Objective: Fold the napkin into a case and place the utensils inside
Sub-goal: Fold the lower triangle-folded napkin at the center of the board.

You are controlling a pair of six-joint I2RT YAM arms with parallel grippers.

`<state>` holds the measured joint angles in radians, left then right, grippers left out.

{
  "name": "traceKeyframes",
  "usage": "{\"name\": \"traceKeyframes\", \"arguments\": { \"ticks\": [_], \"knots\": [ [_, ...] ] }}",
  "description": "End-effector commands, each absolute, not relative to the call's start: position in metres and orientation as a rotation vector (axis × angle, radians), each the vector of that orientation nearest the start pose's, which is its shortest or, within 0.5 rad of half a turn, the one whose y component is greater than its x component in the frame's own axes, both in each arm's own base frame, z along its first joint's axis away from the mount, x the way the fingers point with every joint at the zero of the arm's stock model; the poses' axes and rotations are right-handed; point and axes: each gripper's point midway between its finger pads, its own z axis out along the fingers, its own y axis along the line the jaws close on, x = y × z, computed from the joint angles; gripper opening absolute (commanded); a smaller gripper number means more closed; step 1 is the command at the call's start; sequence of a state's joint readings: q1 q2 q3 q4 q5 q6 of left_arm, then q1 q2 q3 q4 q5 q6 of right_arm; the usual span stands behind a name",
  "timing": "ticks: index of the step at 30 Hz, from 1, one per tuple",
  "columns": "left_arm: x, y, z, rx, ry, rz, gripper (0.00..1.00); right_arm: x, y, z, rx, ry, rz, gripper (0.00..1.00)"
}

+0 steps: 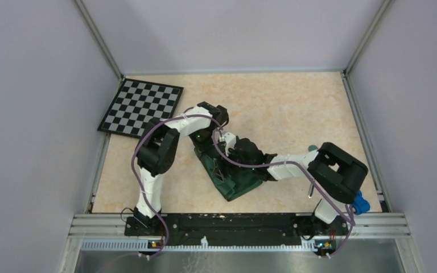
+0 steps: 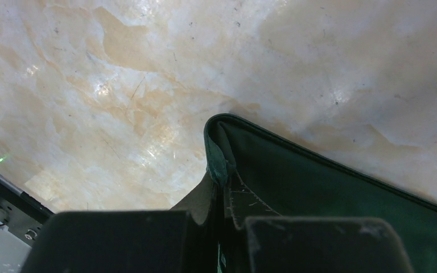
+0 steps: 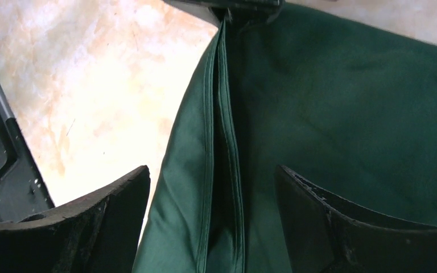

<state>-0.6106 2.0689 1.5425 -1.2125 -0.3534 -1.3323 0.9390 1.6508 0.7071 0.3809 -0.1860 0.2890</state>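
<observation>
Pale walls box in a beige marbled desk [image 1: 273, 108], where the dark green napkin [image 1: 236, 181] lies near the middle, partly folded and not yet a narrow case. The left end effector [image 2: 216, 227] is clenched on a hemmed corner of the cloth, lifting it off the surface. The right end effector [image 3: 211, 176] is released, with its jaws spread wide on either side of a raised fold and nothing gripped between them.

The risk appears to lie in that single pinch. With only one corner held, a pull from the left arm could drag the whole napkin or let the fold fall open. If the right jaws close off-centre, they may catch one layer instead of both.

Only the overhead view shows the checkered board [image 1: 141, 107] at the far left, the blue toy car [image 1: 361, 202] and what looks like one of the utensils [image 1: 310, 190] beside the right arm, well apart from the cloth. Only the wrist views show the stitched hem and the doubled seam.
</observation>
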Motion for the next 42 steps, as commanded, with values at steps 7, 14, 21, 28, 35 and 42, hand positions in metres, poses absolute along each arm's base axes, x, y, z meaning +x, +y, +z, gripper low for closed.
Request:
{"name": "traceKeyframes", "arguments": {
  "ticks": [7, 14, 21, 28, 35, 42],
  "knots": [
    [0.292, -0.184, 0.048, -0.903, 2.744, 0.332, 0.00, 0.238, 0.406, 0.063, -0.883, 1.958, 0.964, 0.69],
    [0.292, -0.183, 0.048, -0.870, 2.748, 0.324, 0.00, 0.240, 0.402, 0.062, -0.778, 2.007, 0.975, 0.27],
    [0.301, -0.189, 0.058, -0.798, 2.740, 0.240, 0.00, 0.228, 0.384, 0.061, -0.535, 2.178, 1.008, 0.00],
    [0.319, -0.211, 0.081, -0.575, 2.699, -0.038, 0.56, 0.220, 0.373, 0.059, -0.227, 2.306, 1.062, 0.00],
    [0.323, -0.238, 0.134, -0.274, 2.525, -0.441, 0.99, 0.217, 0.362, 0.047, -0.083, 2.352, 1.051, 0.00],
    [0.313, -0.217, 0.149, -0.172, 2.405, -0.558, 0.97, 0.219, 0.343, 0.049, 0.042, 2.323, 1.017, 0.00]
  ]
}}
